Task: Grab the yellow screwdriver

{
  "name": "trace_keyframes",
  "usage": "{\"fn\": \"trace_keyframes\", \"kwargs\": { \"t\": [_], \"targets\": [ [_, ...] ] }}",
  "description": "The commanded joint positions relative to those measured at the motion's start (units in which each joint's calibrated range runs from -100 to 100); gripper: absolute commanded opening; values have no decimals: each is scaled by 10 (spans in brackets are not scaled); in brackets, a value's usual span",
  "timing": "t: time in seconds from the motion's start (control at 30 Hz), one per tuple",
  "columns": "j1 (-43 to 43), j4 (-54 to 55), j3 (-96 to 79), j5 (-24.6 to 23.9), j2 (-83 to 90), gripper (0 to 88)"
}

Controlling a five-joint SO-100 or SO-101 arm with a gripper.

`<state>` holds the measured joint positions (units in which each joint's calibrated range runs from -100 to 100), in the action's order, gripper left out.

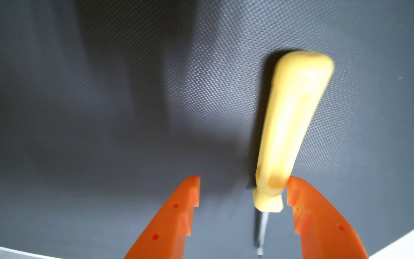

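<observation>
In the wrist view the yellow screwdriver (293, 124) lies on a dark grey textured mat (101, 99), its pale yellow handle running from the upper right down toward the bottom, with the thin metal shaft (262, 231) pointing at the lower edge. My gripper (243, 181) is open, with two orange fingers rising from the bottom edge. The right finger (308, 211) sits right beside the handle's narrow lower end and looks to touch it. The left finger (181, 211) stands well apart on the other side. The handle's lower end lies between the fingers, nearer the right one.
The mat's curved edge meets a white surface (412, 239) at the bottom right and bottom left corners. Broad dark shadows fall across the mat at the upper left. Bare mat spreads on all sides of the screwdriver.
</observation>
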<state>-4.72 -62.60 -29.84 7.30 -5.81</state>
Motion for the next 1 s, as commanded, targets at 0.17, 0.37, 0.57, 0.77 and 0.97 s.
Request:
{"fn": "trace_keyframes", "kwargs": {
  "t": [0.17, 0.37, 0.57, 0.77, 0.97],
  "targets": [
    [-2, -22, 114, 11, -80, 208],
    [-2, -38, 157, 23, -109, 208],
    [3, -65, 150, 26, -111, 208],
    [3, -82, 148, 40, -111, 208],
    [1, -87, 137, 62, -109, 208]
  ]
}}
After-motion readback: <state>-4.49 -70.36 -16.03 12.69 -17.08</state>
